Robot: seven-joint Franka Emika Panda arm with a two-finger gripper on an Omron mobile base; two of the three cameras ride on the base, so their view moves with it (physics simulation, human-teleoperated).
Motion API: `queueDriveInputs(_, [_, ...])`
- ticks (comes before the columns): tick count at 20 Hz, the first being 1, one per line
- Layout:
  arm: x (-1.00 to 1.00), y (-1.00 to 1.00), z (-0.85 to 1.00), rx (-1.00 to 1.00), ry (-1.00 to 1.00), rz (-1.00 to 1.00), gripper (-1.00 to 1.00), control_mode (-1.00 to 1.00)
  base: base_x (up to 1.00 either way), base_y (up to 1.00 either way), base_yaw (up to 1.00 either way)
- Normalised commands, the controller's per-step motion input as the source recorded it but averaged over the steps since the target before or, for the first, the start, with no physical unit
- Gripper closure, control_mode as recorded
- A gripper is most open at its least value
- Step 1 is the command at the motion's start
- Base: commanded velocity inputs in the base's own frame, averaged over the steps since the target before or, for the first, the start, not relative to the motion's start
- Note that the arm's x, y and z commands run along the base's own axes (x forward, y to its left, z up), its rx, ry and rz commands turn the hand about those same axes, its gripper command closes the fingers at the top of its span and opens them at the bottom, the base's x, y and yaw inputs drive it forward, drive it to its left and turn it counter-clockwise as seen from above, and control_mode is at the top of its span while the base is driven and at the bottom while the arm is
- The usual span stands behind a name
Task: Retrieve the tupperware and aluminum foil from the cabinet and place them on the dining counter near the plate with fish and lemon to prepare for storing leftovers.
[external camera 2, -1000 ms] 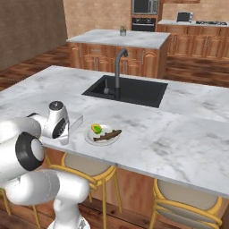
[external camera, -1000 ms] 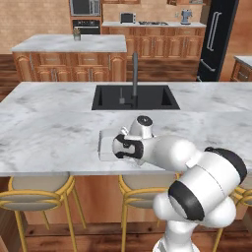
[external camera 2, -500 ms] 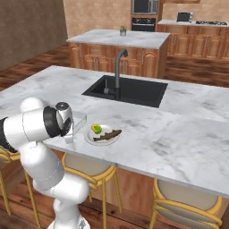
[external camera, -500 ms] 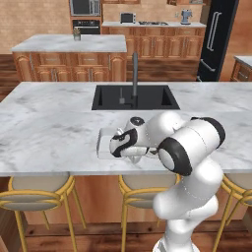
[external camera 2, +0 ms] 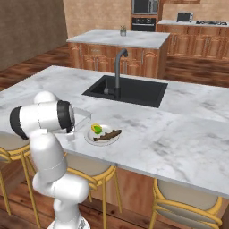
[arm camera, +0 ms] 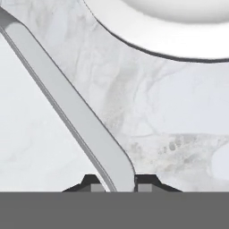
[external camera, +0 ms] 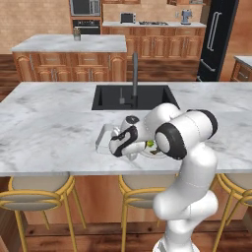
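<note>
Gripper nearly closed, its two tips pinching the thin flared rim of the pale tub, which rests on the veined marble counter. The tub's rim runs diagonally away from the tips. Just beside it, the round white plate; beyond, black sink and faucet.

Arm body: glossy white, built of rounded, bulbous shells joined end to end. Joints marked by dark, near-black bands between the white segments; one broad black ring sits on the big elbow shell. Base column is a smooth white pedestal, swelling at its shoulder. Hand housing white with black panels and a small dark round cap. Gripper: two small dark finger tips with pale grey faces.
</note>
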Motion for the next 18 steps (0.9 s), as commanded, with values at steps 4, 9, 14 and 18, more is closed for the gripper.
queueDriveInputs(4, [0.01,0.00,-0.10,-0.02,0.02,0.03,-1.00,-1.00,0.00,0.00,0.00])
queueDriveInputs(9, [-0.23,-0.15,0.19,0.00,0.00,0.00,-1.00,-1.00,0.00,0.00,0.00])
queueDriveInputs(14, [-0.38,-0.27,0.77,0.00,-0.09,0.00,-1.00,-1.00,0.00,0.00,0.00])
queueDriveInputs(18, [-0.53,-0.35,1.00,0.00,-0.03,0.00,-1.00,-1.00,0.00,0.00,0.00])
